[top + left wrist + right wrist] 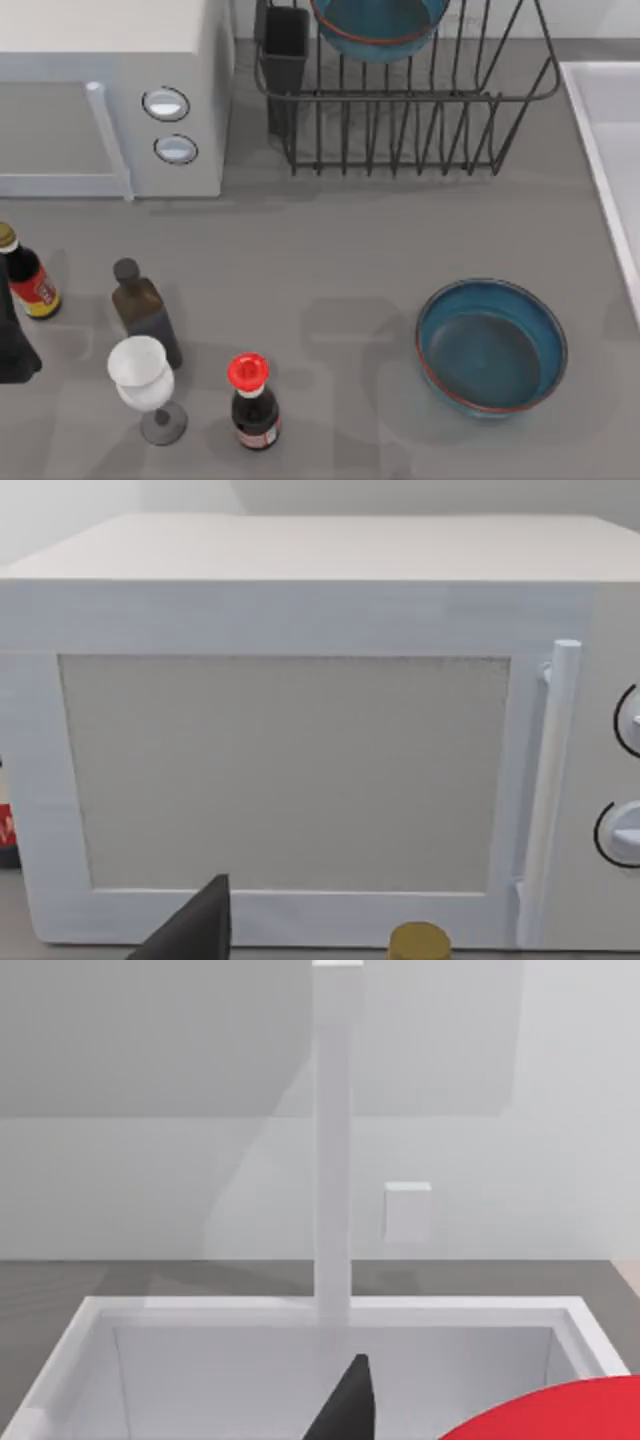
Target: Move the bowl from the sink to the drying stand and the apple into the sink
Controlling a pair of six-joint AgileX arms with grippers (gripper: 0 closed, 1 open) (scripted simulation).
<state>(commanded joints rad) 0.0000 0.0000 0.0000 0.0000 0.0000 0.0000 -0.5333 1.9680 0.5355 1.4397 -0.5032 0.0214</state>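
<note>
A teal-blue bowl with a reddish rim rests in the dark wire drying stand at the back of the counter. A second bowl of the same look stands on the grey counter, front right. The sink lies along the right edge; in the right wrist view its white basin lies close below. My right gripper hangs over the sink, and the red apple is close beside it at the frame's corner. My left arm is parked at the far left.
A white microwave fills the back left. Two dark bottles, a red-capped bottle and a wine glass stand front left. A tall white faucet rises behind the basin. The left gripper faces the microwave door.
</note>
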